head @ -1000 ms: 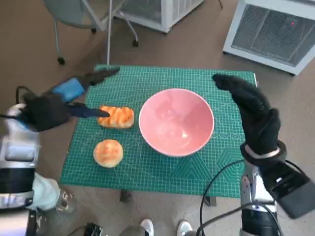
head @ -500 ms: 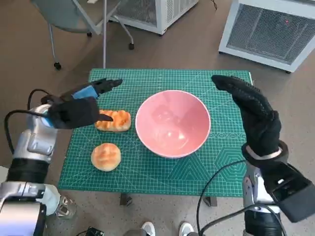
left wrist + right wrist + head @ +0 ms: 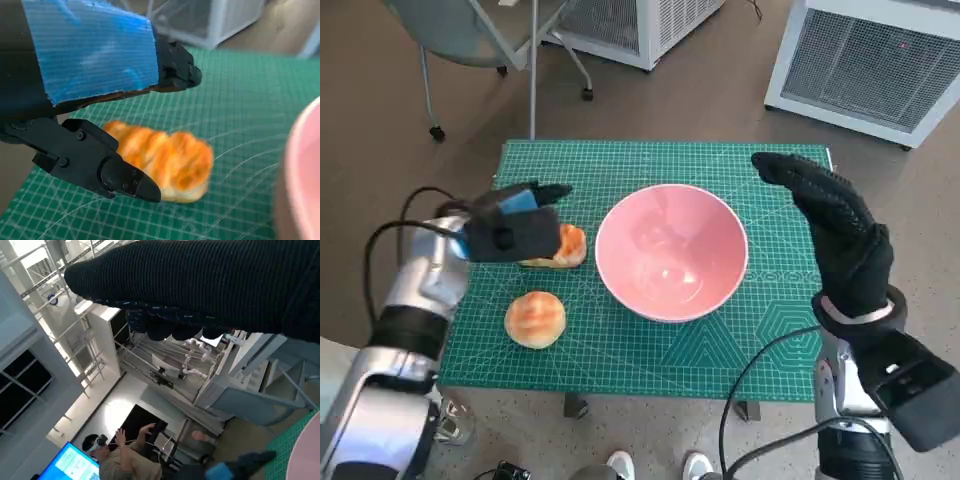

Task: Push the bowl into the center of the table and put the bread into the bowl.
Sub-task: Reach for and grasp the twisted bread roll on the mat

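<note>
the left hand [image 3: 513, 232] hangs low with its blue-taped back up, black fingers [image 3: 120, 176] parted and holding nothing, the pale forearm bent in from the left. the right hand [image 3: 836, 235] stands raised on its edge, gloved fingers stretched straight and together, empty, its forearm rising from below.

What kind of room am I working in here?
Likely a robotics lab or workshop: a small table under a green gridded cutting mat, white vented equipment cabinets on the floor, and a person wearing a headset beside a screen.
</note>
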